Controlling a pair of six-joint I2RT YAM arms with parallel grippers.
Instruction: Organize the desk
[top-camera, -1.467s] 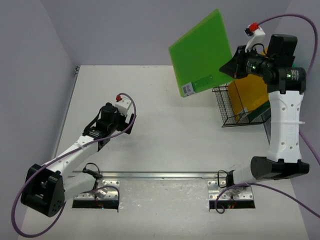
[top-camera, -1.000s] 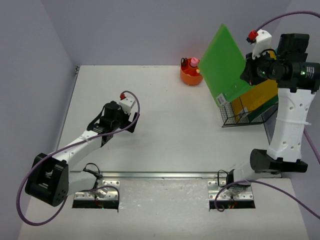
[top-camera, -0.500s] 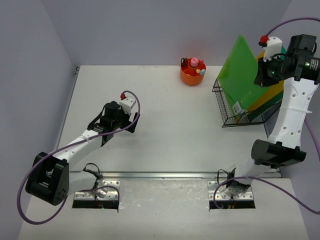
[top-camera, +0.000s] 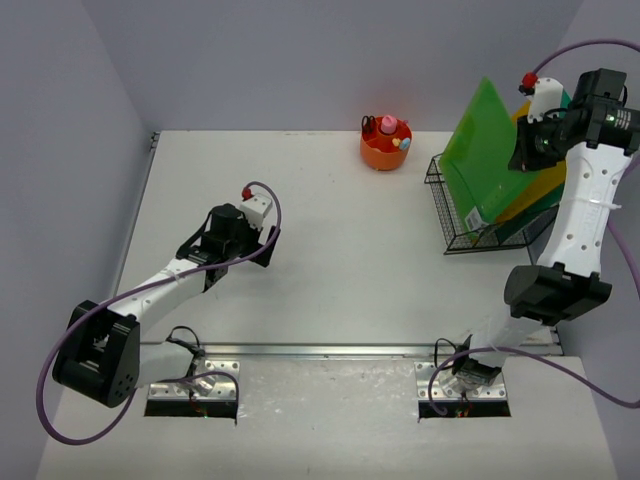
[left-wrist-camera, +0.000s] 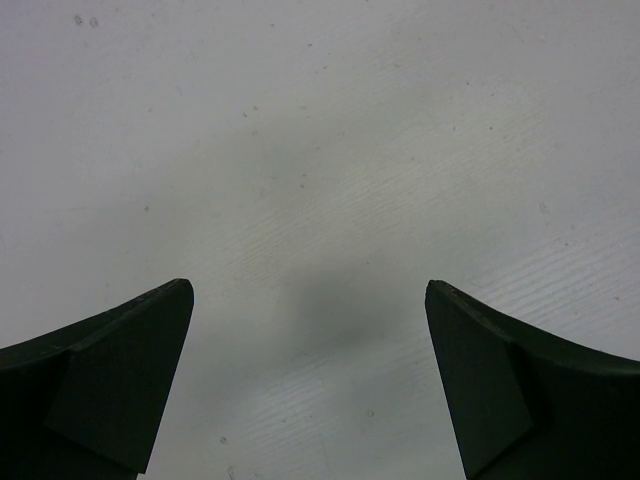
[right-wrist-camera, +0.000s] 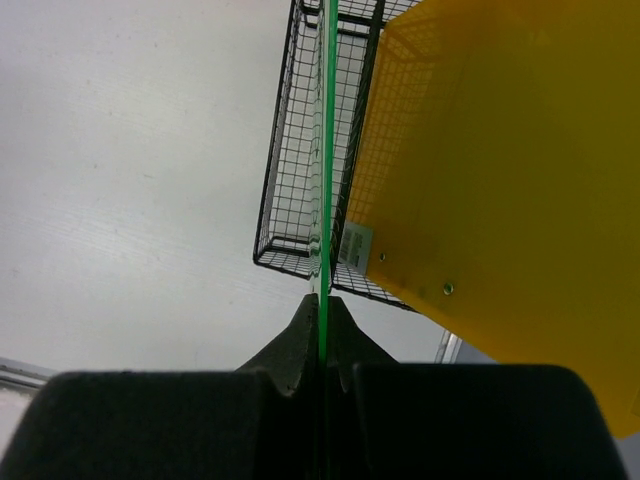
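White desk (top-camera: 350, 270) fills the floor of this lavender-walled cell, with its metal rail (top-camera: 320, 350) nearest me and the black wire basket (top-camera: 447, 215) at its right edge. Well left of the basket, my left gripper (left-wrist-camera: 308, 287) hangs low over bare desk, fingers spread wide and holding nothing. At the basket, the right gripper (right-wrist-camera: 322, 305) is pinched tight on the edge of the green folder (top-camera: 480, 150).

A moment ago that folder was out over the desk, left of the basket. Now it stands on edge with its lower corner down among the basket's wires, just left of the yellow folder (right-wrist-camera: 480, 150) (whether it has bottomed out I cannot tell). Farther back, left of the basket, the orange pen pot (top-camera: 385, 148) that the folder was hiding now shows. I judge the filing nearly done, with only the release left.
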